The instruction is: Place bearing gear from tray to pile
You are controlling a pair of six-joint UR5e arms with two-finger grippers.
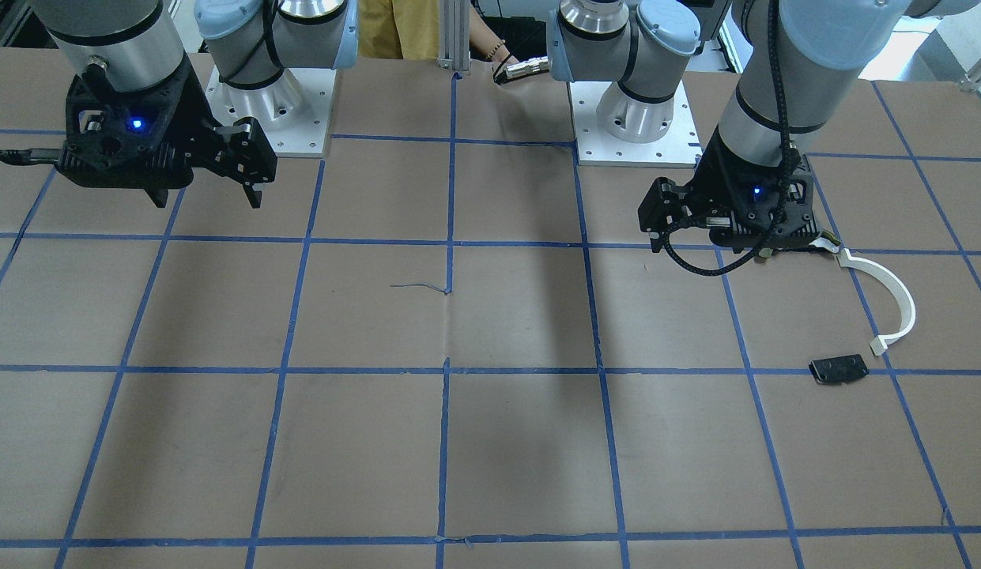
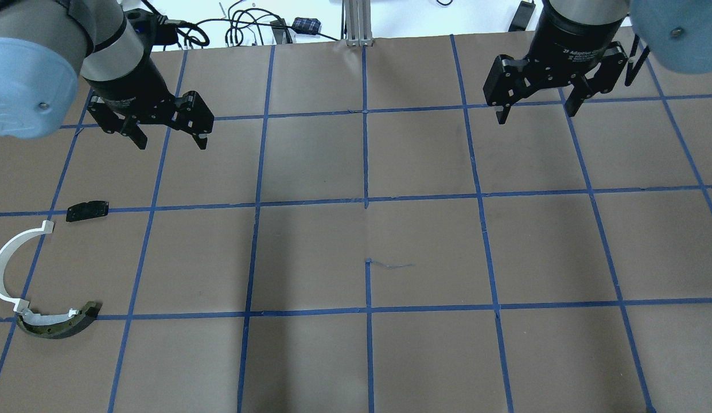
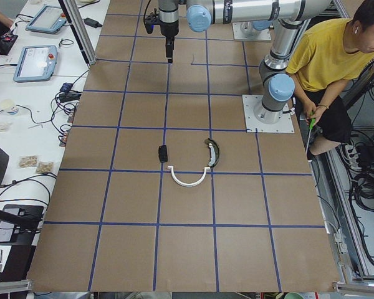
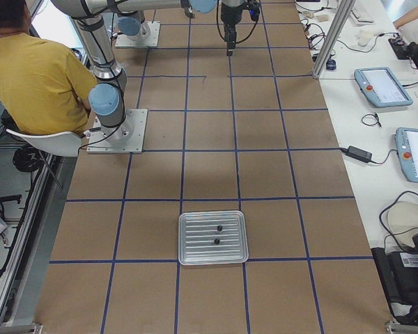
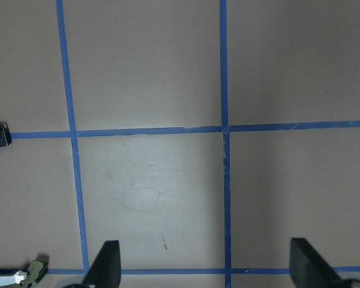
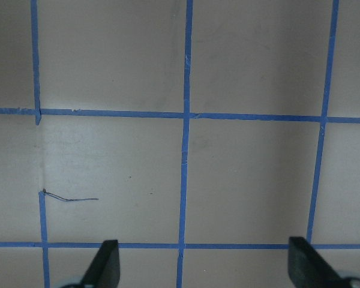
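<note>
The left gripper (image 2: 172, 140) hangs above the brown paper-covered table (image 2: 424, 241) with its two fingers spread wide and nothing between them. Its wrist camera shows only paper and blue tape lines in the gap. The right gripper (image 2: 535, 112) hangs over the opposite side of the table, its fingers just as wide apart and likewise empty.

The flat silver metal tray (image 4: 195, 249) lies at the table's end on the robot's right and shows only in the right side view. Two small dark parts (image 4: 219, 227) sit on it near its middle, one just beside the other but not touching. They are too small to tell which is the bearing gear. Neither gripper is near the tray.

The pile lies on the robot's left side of the table, well apart from the tray. It has three loose pieces. A thin white curved strip (image 1: 906, 300) lies flat, bent into a half ring. A dark curved metal piece (image 2: 60, 324) meets one end of that strip. A flat black rectangular piece (image 2: 88, 210) lies on a blue tape line just beside the strip's other end, apart from it. The left gripper hovers near this piece, on the side toward the table's middle.
</note>
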